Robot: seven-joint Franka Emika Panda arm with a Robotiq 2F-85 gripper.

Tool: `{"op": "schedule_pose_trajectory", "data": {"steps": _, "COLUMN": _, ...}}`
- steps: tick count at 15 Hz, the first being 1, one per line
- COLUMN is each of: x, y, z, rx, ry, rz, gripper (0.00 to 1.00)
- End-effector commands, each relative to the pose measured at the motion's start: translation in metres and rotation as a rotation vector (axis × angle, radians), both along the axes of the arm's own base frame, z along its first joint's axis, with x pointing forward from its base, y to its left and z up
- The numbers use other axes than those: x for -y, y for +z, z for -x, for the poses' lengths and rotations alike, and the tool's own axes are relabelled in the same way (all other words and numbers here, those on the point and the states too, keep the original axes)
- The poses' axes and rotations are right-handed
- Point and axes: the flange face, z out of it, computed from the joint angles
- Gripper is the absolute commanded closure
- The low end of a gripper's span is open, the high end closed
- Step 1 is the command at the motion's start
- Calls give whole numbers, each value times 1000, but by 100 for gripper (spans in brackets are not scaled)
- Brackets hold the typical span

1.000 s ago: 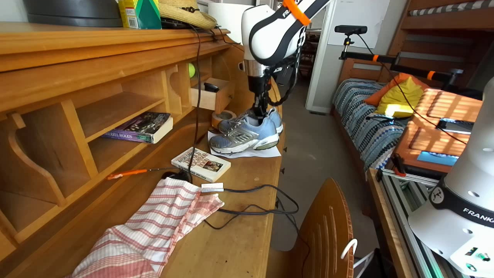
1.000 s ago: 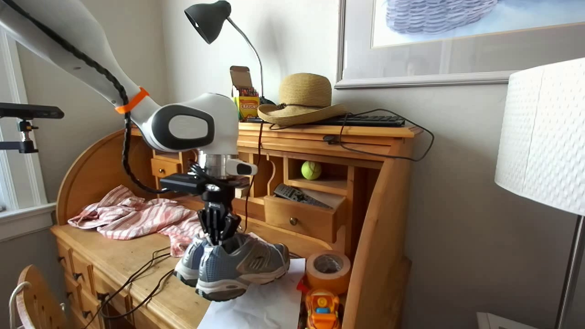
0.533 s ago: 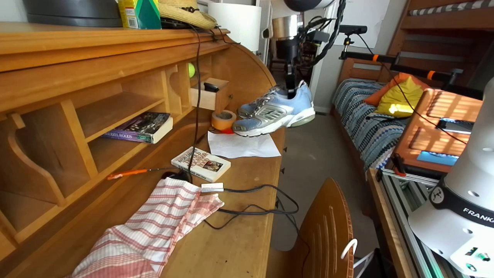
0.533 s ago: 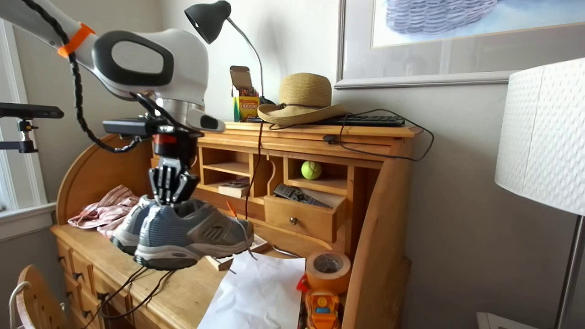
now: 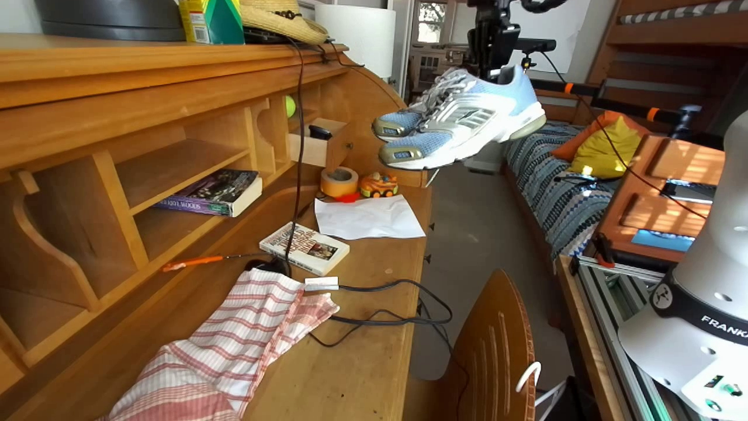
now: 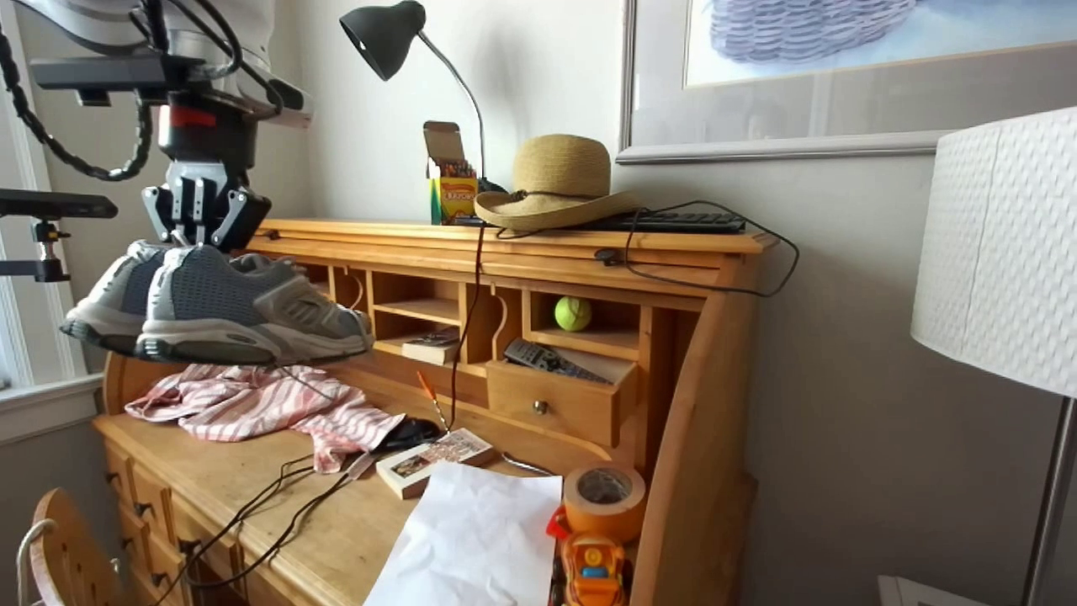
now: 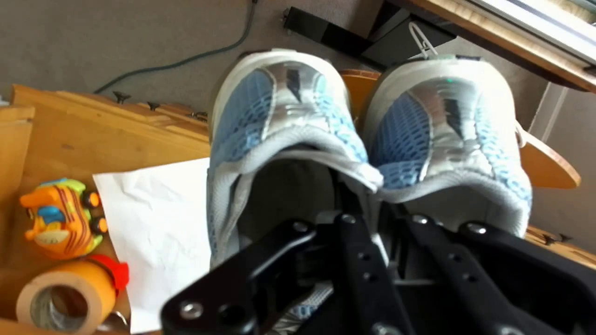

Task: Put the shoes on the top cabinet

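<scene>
Pincer pinching shoes, aloft | dwr: remote | bx: crayons | cubby: tennis ball

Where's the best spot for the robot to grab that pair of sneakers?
Probably from above, by the two neighbouring side walls at the ankle openings, as the gripper does now. The sneakers hang side by side, openings up, so one finger can go into each and pinch both walls together.

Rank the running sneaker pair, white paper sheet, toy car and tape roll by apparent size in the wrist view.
1. Running sneaker pair, helped by nearness
2. White paper sheet, partly hidden
3. Toy car and tape roll: too alike to rank
</scene>
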Motion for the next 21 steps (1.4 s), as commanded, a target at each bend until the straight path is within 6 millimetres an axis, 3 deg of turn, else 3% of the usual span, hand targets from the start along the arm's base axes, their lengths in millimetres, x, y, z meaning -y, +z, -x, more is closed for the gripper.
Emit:
{"op": "schedule_pose_trajectory", "data": {"steps": 1, "x": -43, "y": 39, "z": 3, "rx": 112, "ry": 164, "rz": -20, "gripper": 96}}
{"op": "schedule_pose_trajectory", "data": {"steps": 8, "x": -133, "y": 82, "z": -13, "rx": 318, "ry": 286, "rz": -241, "gripper": 96}}
{"op": "schedule_pose_trajectory", "data": {"steps": 9, "x": -122, "y": 60, "z": -15, "rx": 272, "ry": 255, "rz": -175, "gripper": 85}}
{"op": "schedule_pose_trajectory", "data": {"steps": 11, "x": -136, "y": 69, "z": -16, "rx": 291, "ry": 276, "rz": -208, "gripper": 85}}
{"op": "schedule_pose_trajectory", "data": {"steps": 16, "x": -134, "y": 70, "z": -16, "rx": 295, "ry": 277, "rz": -214, "gripper": 85}}
{"op": "schedule_pose_trajectory", "data": {"steps": 17, "x": -134, "y": 70, "z": -16, "rx": 295, "ry": 277, "rz": -214, "gripper": 96}}
{"op": "schedule_pose_trajectory", "data": {"steps": 21, "x": -181, "y": 95, "z": -27, "rx": 385, "ry": 364, "rz": -172, "gripper": 96}}
